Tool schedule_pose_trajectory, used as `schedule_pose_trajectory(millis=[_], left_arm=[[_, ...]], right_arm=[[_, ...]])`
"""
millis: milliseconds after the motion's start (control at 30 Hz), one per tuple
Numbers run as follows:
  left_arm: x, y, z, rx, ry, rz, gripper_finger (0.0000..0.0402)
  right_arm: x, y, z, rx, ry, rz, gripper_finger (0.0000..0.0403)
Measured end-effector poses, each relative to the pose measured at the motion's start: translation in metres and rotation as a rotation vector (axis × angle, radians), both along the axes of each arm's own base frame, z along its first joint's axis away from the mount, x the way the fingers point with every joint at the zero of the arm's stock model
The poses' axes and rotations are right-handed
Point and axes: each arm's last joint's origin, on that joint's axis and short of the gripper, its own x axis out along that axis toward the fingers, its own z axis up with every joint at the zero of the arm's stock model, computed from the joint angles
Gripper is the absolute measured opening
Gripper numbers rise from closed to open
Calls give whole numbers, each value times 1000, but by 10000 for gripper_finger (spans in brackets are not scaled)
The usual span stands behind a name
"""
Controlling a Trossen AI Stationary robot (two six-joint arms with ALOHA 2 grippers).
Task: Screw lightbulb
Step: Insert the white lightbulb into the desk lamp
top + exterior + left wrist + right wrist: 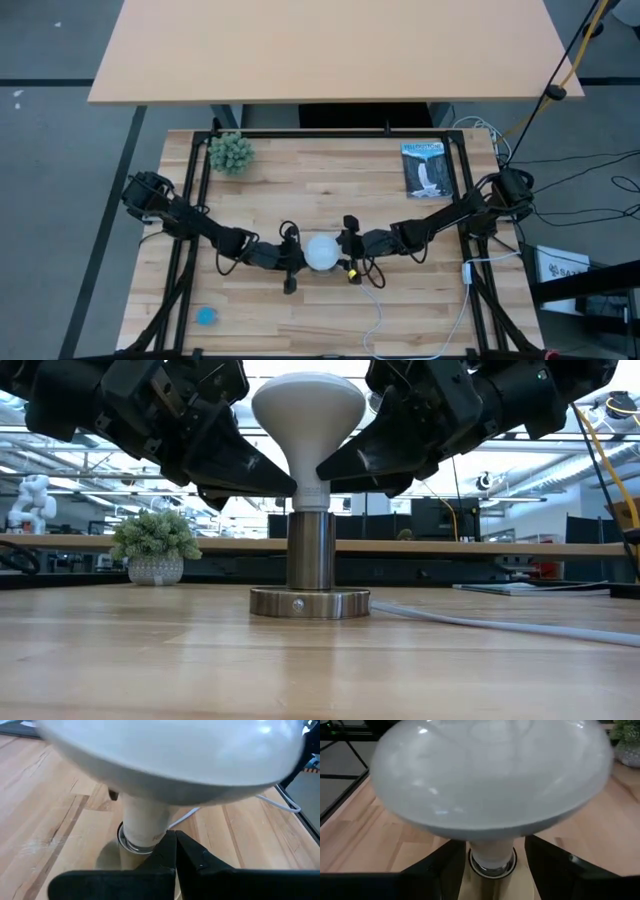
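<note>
While the lightbulb (pixel 307 420) stands upright in the metal socket (pixel 310 560) near the middle of the wooden table (pixel 330 300), a few other things lie well apart from both jaws: a small potted plant (pixel 231 152) at the far left corner, a printed card (pixel 427 169) at the far right corner, and a small blue disc (pixel 206 316) near the front left edge. A white cord (pixel 375 320) runs from the socket toward the front edge, passing near the right gripper (pixel 347 245). The wide white dome stands in the way of both wrist cameras and hides most of the table behind it. The left gripper (pixel 175 851) reaches in from the left, low under the dome, its jaws clenched together with nothing between them, their tips just beside the bulb neck. The right gripper comes in from the opposite side, and its jaws stand released, one on each side of the neck, which sits between them; I cannot tell if they touch it. Both arms stretch out low over the table toward the centre
</note>
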Motion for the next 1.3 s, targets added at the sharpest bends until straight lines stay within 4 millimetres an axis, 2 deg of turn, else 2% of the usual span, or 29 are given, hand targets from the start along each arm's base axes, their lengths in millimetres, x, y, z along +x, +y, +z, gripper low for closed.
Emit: schedule_pose_trajectory(millis=[467,700,833,1000,1033,1300], left_arm=[[0,0,0,0,2,-1,0],[0,0,0,0,2,-2,0],[0,0,0,0,1,-1,0],[0,0,0,0,1,-2,0],[0,0,0,0,1,-2,0],[0,0,0,1,2,-2,0]], right_arm=[[-6,-2,1,8,68,-10,196],[-14,-5,9,-14,123,-24,190],[-15,-12,10,-53,123,-116,139],[-8,-20,-3,-7,147,-141,22],[-6,-20,-4,2,134,-124,12],[0,-17,0,33,56,-59,2]])
